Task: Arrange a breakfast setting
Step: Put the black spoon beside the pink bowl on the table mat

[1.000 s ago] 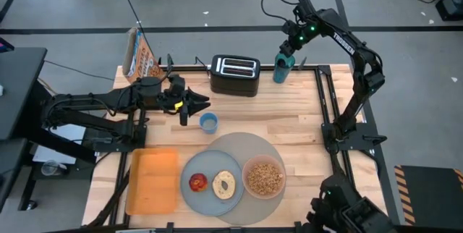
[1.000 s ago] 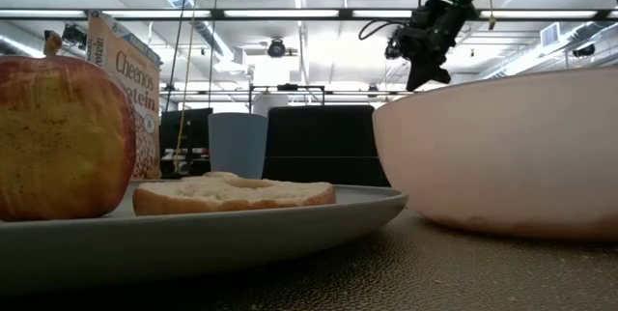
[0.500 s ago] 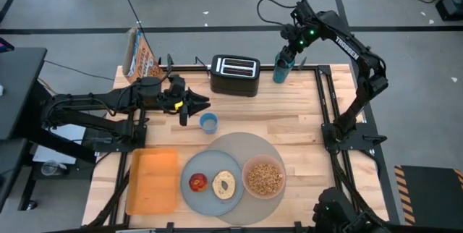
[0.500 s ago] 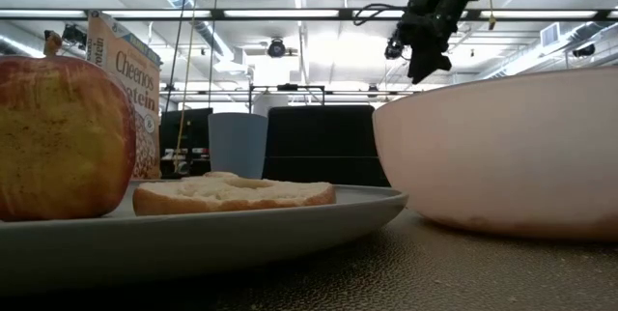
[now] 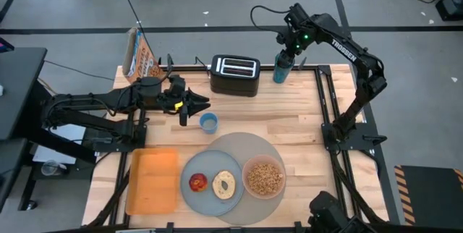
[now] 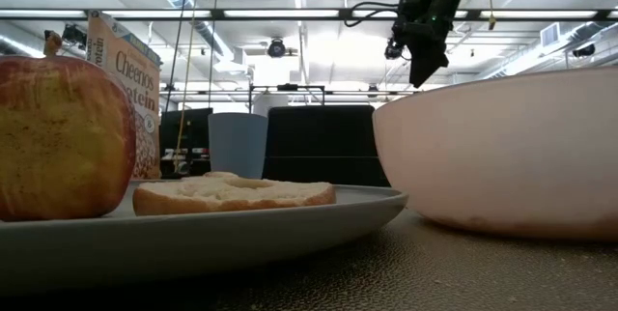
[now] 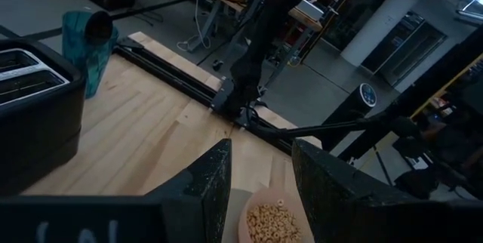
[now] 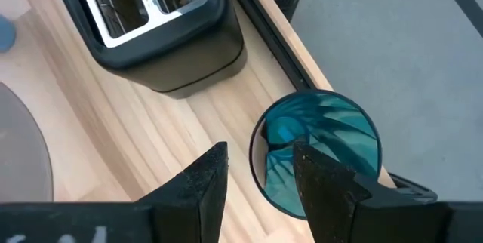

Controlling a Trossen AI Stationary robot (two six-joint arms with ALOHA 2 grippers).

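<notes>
Right claw (image 5: pixel 284 51) hovered at the upper right of the high view, directly above a teal cup (image 5: pixel 281 67) standing just right of the toaster (image 5: pixel 235 75). Its fingers were spread, and in the right wrist view the cup's open mouth (image 8: pixel 317 152) lay just ahead of them, so a straight drop looked likely to put one finger inside the rim. Left claw (image 5: pixel 199 104) waited left of centre, spread too, beside a small blue cup (image 5: pixel 208 123). On the grey mat (image 5: pixel 249 146) at the bottom centre sat the plate (image 5: pixel 189 197) with apple (image 5: pixel 198 182) and bread (image 5: pixel 225 184), and the bowl (image 5: pixel 264 178) of cereal, well away from the right claw across the tabletop (image 5: pixel 289 117).
</notes>
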